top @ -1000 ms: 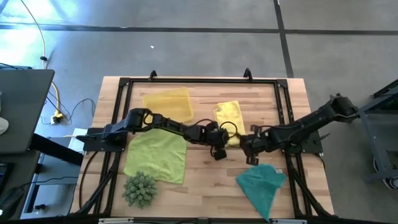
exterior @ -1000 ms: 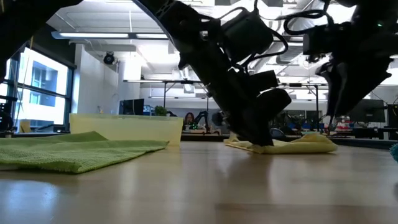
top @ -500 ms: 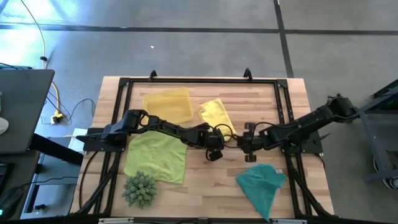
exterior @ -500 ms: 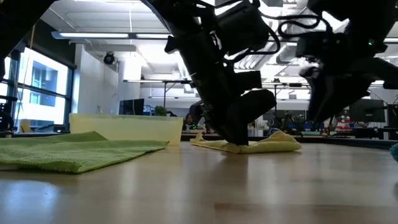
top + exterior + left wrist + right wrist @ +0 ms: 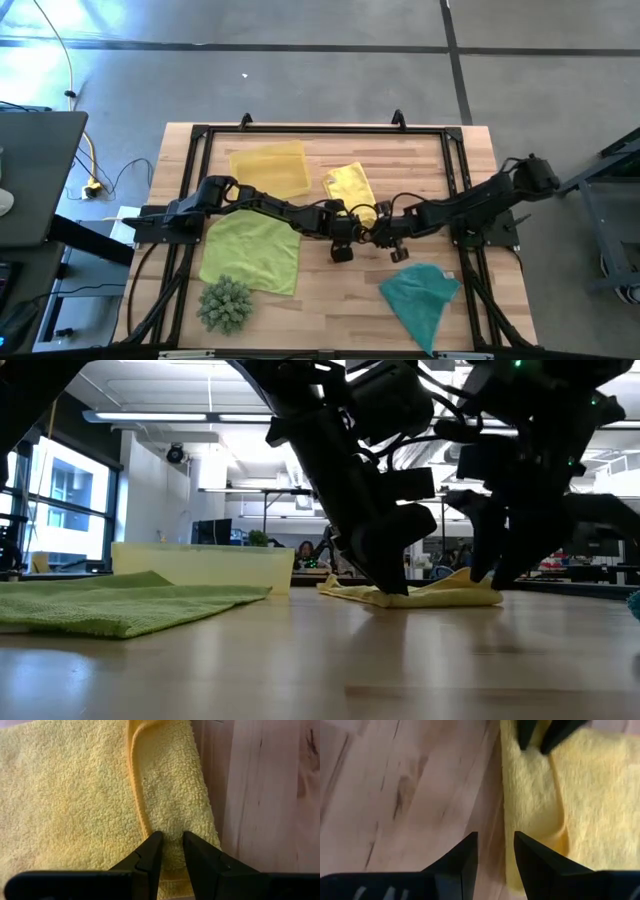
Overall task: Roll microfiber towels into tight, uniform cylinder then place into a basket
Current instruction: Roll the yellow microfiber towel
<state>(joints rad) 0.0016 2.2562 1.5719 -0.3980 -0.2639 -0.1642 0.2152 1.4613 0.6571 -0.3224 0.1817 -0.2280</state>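
Note:
The yellow towel (image 5: 350, 184) lies crumpled on the table's middle, and my left gripper (image 5: 171, 842) is shut on its near edge. My right gripper (image 5: 492, 852) is open just to the right of it. Its fingers stand over the towel's near right edge (image 5: 520, 795) and the bare wood. In the low view the left gripper (image 5: 395, 582) and the right gripper (image 5: 488, 572) stand at either end of the towel (image 5: 440, 592). The lime green towel (image 5: 252, 250) lies flat at the near left. The teal towel (image 5: 420, 295) lies bunched at the near right. The basket (image 5: 268, 168) stands at the far left. My left gripper pinches the yellow towel between its two fingers on the strip beside a folded-over hem (image 5: 172, 827), close to the towel's near left corner. The fingers slant down from the table's left. The towel lies slack on the table.
A spiky green plant-like ball (image 5: 225, 303) sits at the near left corner. A black frame rail (image 5: 320, 130) runs around the table top. Bare wood shows between the lime green and teal towels.
My left gripper has dragged the yellow towel a little along the table toward the left and far side, then kept still. My right gripper has come down and toward the left, to the towel's near right edge, rolling about its own axis.

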